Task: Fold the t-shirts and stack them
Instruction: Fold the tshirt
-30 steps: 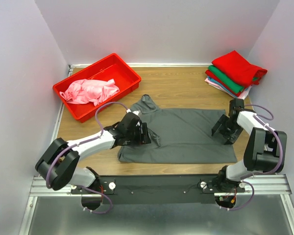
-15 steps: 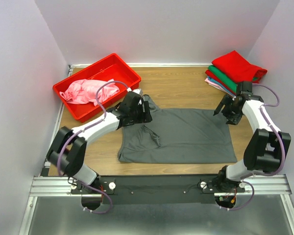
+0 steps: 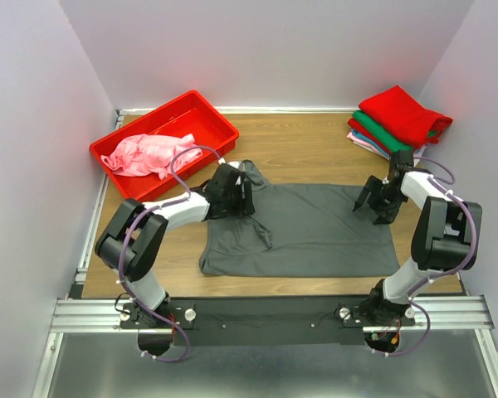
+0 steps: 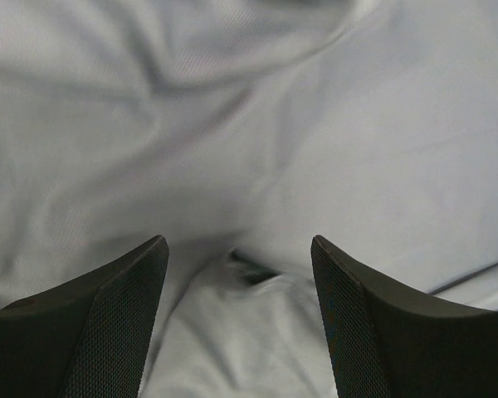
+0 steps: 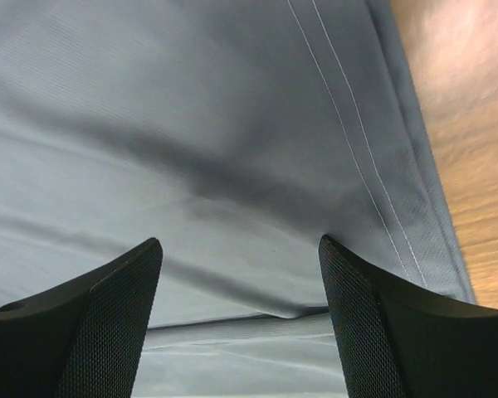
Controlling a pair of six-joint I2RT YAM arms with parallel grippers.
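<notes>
Dark grey t-shirt (image 3: pixel 315 228), lying spread on the counter (image 3: pixel 299 145), fingers hovering at both ends.
The shirt is lying flat mid-counter, collar end to the left. The left fingers (image 4: pixel 116 315) are standing wide apart over rumpled collar-end cloth, a small fold lying between them unpinched. The right fingers (image 5: pixel 108 315) are hanging parted above the far right hem, beside bare wood. A pink t-shirt (image 3: pixel 149 153) is resting in the red bin (image 3: pixel 207 112), and a folded stack (image 3: pixel 398 124) is sitting far right.
</notes>
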